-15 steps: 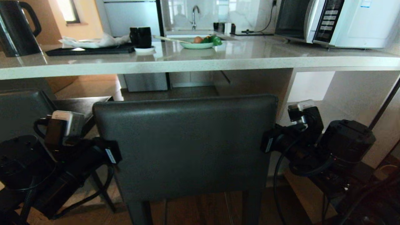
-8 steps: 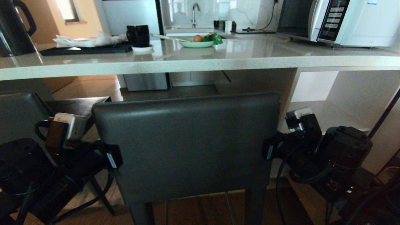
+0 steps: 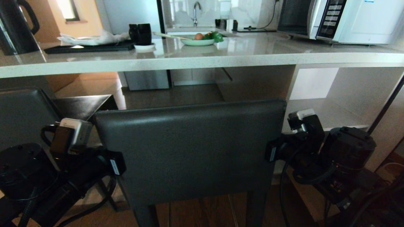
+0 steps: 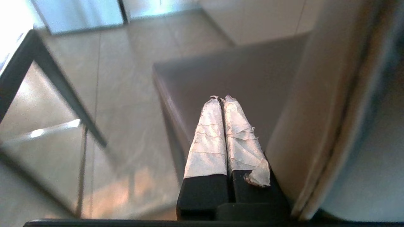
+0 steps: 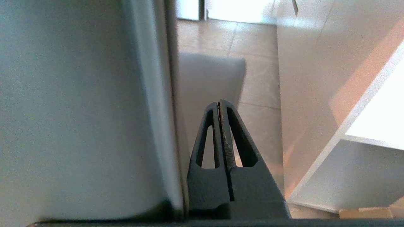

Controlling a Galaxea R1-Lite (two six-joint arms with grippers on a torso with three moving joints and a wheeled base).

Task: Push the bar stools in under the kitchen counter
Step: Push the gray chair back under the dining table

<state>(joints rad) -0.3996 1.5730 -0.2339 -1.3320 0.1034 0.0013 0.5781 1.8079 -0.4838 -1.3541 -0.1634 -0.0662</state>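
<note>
A: Where is the near bar stool (image 3: 189,151) in relation to the bench (image 3: 202,58)?

B: Its dark-grey backrest stands upright in front of the bench's front edge, lower than the stone slab. The seat reaches toward the open space beneath the slab. The wooden floor (image 3: 202,211) shows between its legs.

A: And the second bar stool (image 3: 28,113)?

B: Toward the bench's left end, beside the first one. Its backrest and dark square seat are partly under the front edge.

A: What are the arms doing?

B: The left gripper (image 4: 221,99) lies along the left edge of the near stool's backrest, with its taped fingers (image 4: 208,138) above the seat. Its jaws are pressed together and hold nothing. The right gripper (image 5: 219,102) lies along the backrest's right edge, between the stool and the bench's side panel (image 5: 300,78). Its jaws are also closed tight and empty. Whether either one actually touches the leather, I can't tell.

A: What sits on the bench?

B: A black kettle (image 3: 15,25) at the far left, then a black tray (image 3: 91,48) with crumpled white paper. Just beside the tray are dark mugs (image 3: 141,33) on a white saucer, then a pale plate of vegetables (image 3: 199,41) near the middle. A white microwave (image 3: 341,19) stands toward the right end. White open shelves (image 3: 322,110) sit below that end.
</note>
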